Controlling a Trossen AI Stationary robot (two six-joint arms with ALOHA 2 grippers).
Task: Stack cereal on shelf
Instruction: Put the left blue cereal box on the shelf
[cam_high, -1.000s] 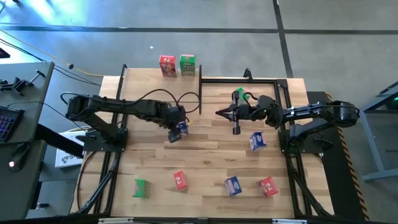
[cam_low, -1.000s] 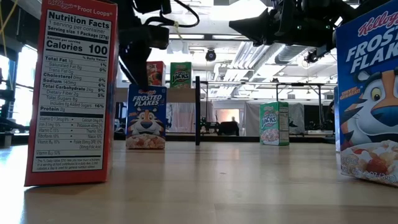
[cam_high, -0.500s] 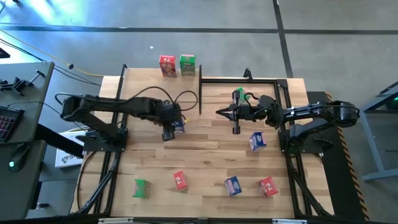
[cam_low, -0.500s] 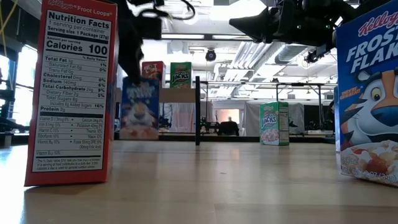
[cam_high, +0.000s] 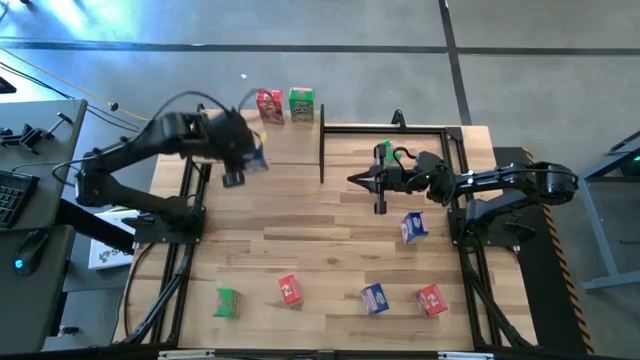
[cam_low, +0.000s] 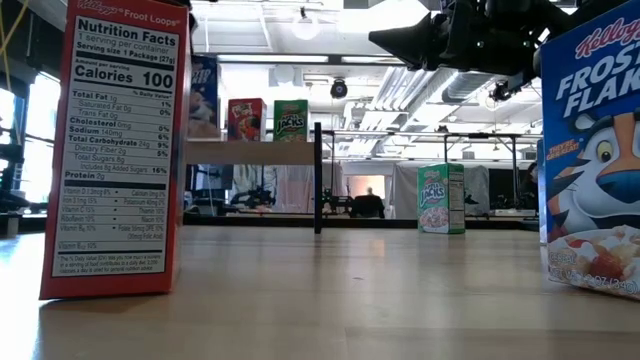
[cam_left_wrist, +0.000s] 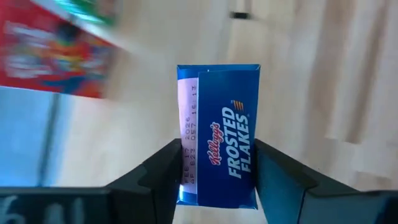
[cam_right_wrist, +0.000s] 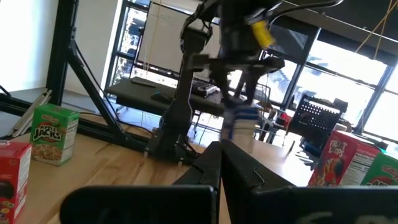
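L gripper is up off the surface, near the far-L corner just beside the shelf, fingers clamped on a blue box w/ "Frosted Flakes" print, one finger on each side, box upright between them. In low view that blue box hangs at shelf height, left of the red box and green box that stand side by side on the shelf plank. From above, same red and green pair sit at the shelf's far edge. R gripper hovers mid-surface, R of the black post, fingers pressed together, nothing in them. A green box stands near it by the far frame. Blue box lies on the R side. Along the near edge, L to R: green, red, blue, red, all well apart. Low view has a red box close to cam at L and a blue one at R.
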